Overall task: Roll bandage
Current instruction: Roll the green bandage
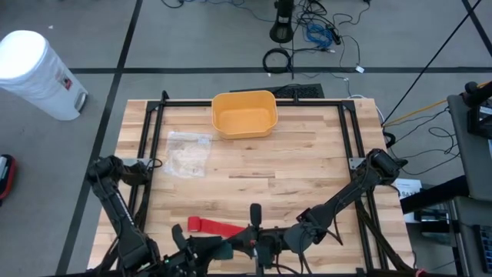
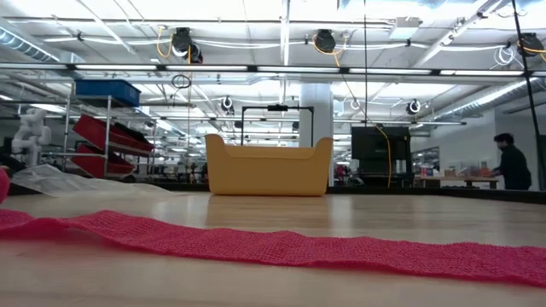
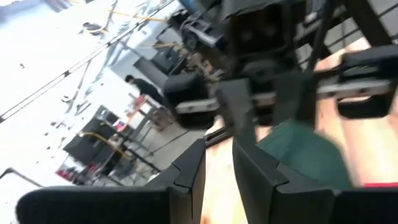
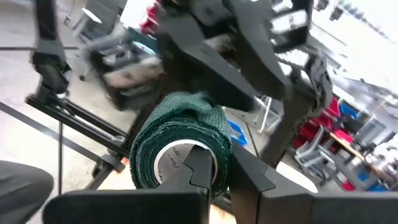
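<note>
A dark green bandage roll [image 4: 174, 134] with a white core [image 4: 174, 162] hangs in the air at the table's near edge, with my right gripper [image 4: 221, 165] shut on it. My left gripper [image 3: 217, 155] faces it from the other side. Its fingers are a narrow gap apart with nothing seen between them, and the green roll [image 3: 305, 158] shows just beside one finger. In the high view the two grippers [image 1: 240, 245] [image 1: 265, 242] meet nose to nose. A red bandage strip [image 1: 211, 225] lies unrolled, flat on the wood; the low view shows the strip [image 2: 281, 247] lying across its whole width. My right gripper holds the green roll at its end face, by the wall next to the white core [image 4: 208, 146], coming in level. One fingertip [image 4: 199, 165] stands at the core's opening, the other [image 4: 249, 174] toward the outside. The roll is lifted clear of the table. My left gripper is close against the roll; I cannot tell whether it touches it.
A yellow bin [image 1: 244, 114] stands at the table's far middle. A clear plastic bag [image 1: 187, 152] lies left of centre. A black frame [image 1: 150, 146] runs along the table's sides. A white bucket [image 1: 38, 73] stands on the floor beyond the table's far left corner.
</note>
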